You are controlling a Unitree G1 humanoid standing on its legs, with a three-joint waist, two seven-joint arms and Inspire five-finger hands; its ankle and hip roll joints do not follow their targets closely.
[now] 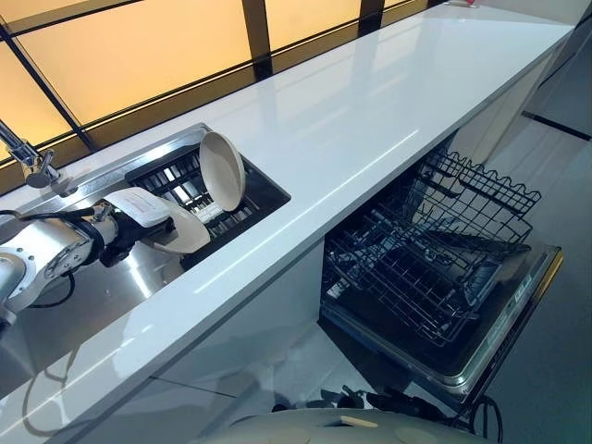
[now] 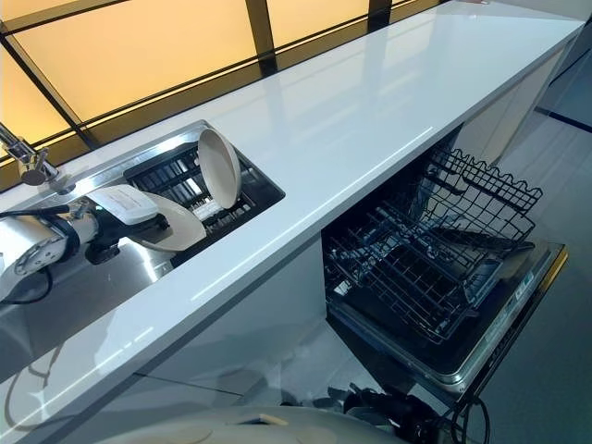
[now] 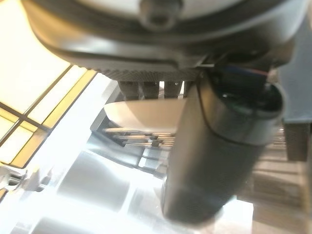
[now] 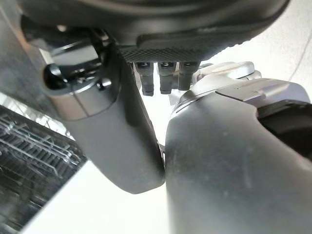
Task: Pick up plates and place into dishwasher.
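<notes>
Down in the sink's dark dish rack (image 1: pixel 254 196), my left hand (image 1: pixel 137 209) is closing on a white plate (image 1: pixel 189 232), its white-covered thumb lying on the plate's top face. In the left wrist view the same plate (image 3: pixel 146 114) sits between the fingers and the dark thumb (image 3: pixel 214 161). A second white plate (image 1: pixel 222 170) stands on edge in the rack just behind. The dishwasher (image 1: pixel 499 324) stands open at the right, below the counter, with its wire racks (image 1: pixel 416 268) pulled out and bare. My right hand (image 4: pixel 117 136) hangs low beside the dishwasher rack (image 4: pixel 29 146), holding nothing.
A long white counter (image 1: pixel 361 120) runs between the sink (image 1: pixel 139 277) and the dishwasher. A metal faucet (image 1: pixel 30 163) rises at the sink's far left. Amber window panels line the wall behind the counter.
</notes>
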